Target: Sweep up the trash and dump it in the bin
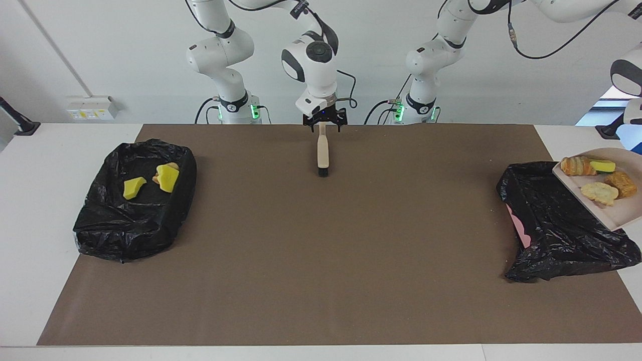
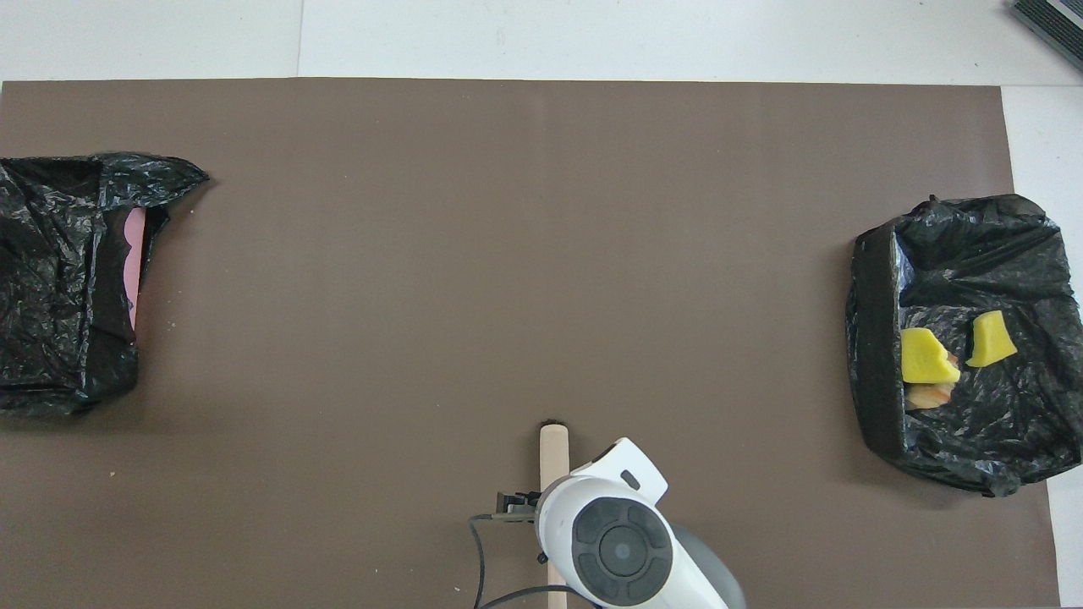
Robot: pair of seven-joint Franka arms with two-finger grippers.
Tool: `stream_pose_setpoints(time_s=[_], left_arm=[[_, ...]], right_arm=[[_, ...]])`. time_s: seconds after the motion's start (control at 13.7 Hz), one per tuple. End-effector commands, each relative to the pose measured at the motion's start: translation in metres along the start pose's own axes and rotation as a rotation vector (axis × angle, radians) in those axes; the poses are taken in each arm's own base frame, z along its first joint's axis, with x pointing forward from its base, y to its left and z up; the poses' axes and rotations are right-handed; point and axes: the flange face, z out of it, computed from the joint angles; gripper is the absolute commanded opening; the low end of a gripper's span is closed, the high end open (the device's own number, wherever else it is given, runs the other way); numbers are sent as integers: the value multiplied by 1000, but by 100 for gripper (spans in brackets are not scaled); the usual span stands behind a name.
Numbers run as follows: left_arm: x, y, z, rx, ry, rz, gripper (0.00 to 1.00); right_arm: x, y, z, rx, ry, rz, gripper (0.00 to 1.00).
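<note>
My left gripper (image 1: 633, 131) at the table's left-arm end holds the beige dustpan (image 1: 622, 213) tilted in the air over a black-lined bin (image 1: 551, 220). On the pan lie four pieces of trash: a beige ridged lump (image 1: 578, 165), a green-backed yellow sponge bit (image 1: 602, 165), an orange-brown piece (image 1: 622, 183) and a pale lump (image 1: 599, 193). My right gripper (image 1: 324, 125) is open over the wooden handle of a brush (image 1: 323, 150), which lies flat with its black bristles at the brown mat (image 1: 321, 260). The brush also shows in the overhead view (image 2: 553, 452). The pan is out of the overhead view.
A second black-lined bin (image 1: 130, 220) at the right arm's end holds two yellow sponge bits (image 1: 133, 187) and a beige piece; it also shows in the overhead view (image 2: 956, 423). The first bin (image 2: 51, 279) shows a pink wall where its liner gapes.
</note>
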Motion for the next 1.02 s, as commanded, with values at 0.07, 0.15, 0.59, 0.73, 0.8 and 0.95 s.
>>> stream_pose_setpoints(time_s=[0.07, 0.15, 0.59, 0.73, 0.8, 0.95], left_arm=[[21, -9, -2, -1, -112, 135, 0], [27, -7, 1, -15, -117, 136, 0], [51, 0, -2, -68, -194, 80, 0], [49, 1, -11, -90, -254, 32, 0], [42, 2, -23, -82, -268, 25, 0], [26, 10, -50, -77, -287, -8, 0]], right_arm=[[66, 30, -46, -24, 78, 16, 100], [86, 45, -58, -17, 96, 21, 100], [170, 131, -109, -65, 183, 21, 100], [189, 173, -136, -77, 165, 33, 100], [195, 192, -153, -82, 162, 25, 100], [202, 225, -190, -87, 152, 33, 100]])
